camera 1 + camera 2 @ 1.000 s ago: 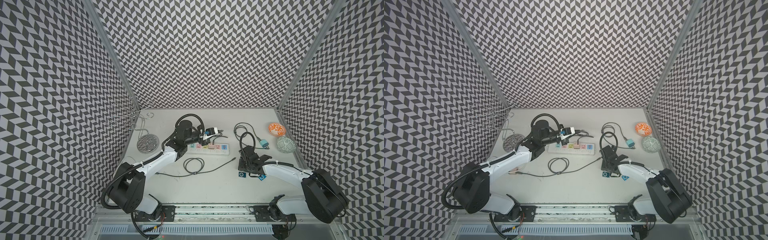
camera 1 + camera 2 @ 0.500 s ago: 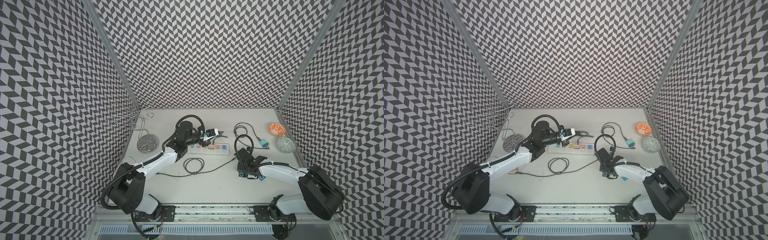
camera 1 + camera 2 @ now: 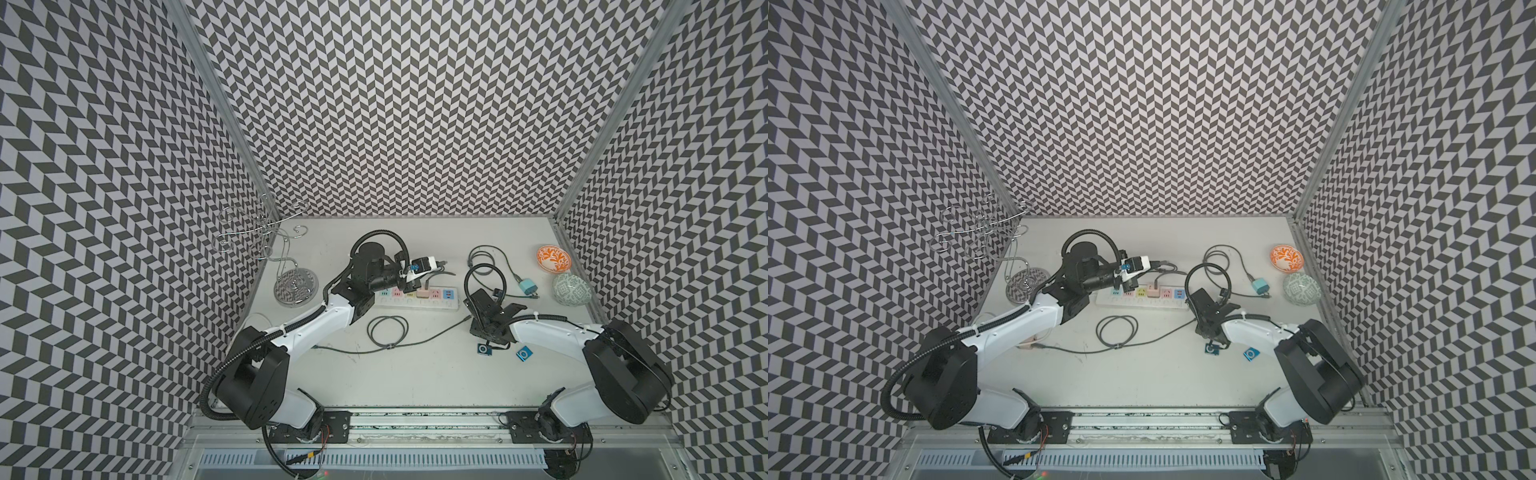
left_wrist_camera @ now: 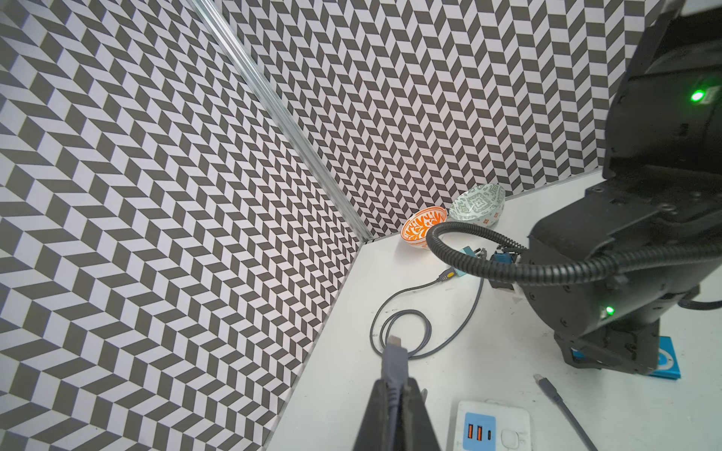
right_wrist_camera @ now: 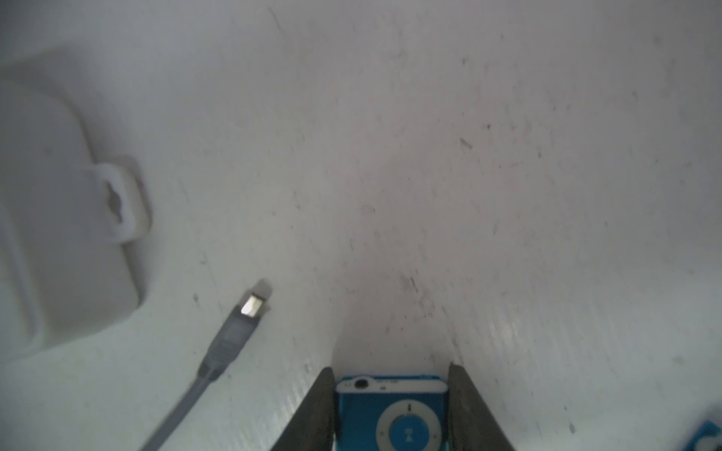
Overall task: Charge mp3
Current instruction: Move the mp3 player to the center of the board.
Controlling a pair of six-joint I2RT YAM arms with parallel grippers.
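A small blue mp3 player (image 5: pixel 390 414) lies flat on the white table, and my right gripper (image 5: pixel 390 371) is shut on its two sides. In both top views it shows just in front of the right gripper (image 3: pixel 486 338) as a blue square, the mp3 player (image 3: pixel 483 349) (image 3: pixel 1212 349). My left gripper (image 4: pixel 395 384) is shut on a grey cable plug (image 4: pixel 394 359) and holds it in the air behind the power strip (image 3: pixel 415 296). A second grey cable lies coiled (image 3: pixel 387 330), with its free plug (image 5: pixel 250 306) on the table beside the right gripper.
A second blue mp3 player (image 3: pixel 524 353) lies right of the held one. At the back right are an orange bowl (image 3: pixel 552 258), a green bowl (image 3: pixel 571 289) and a blue charger block (image 3: pixel 528 286) with cable. A wire stand (image 3: pixel 291 286) is at the back left.
My right gripper has shifted slightly left and its jaws have narrowed onto the mp3 player. The left gripper has stayed almost still with the plug.
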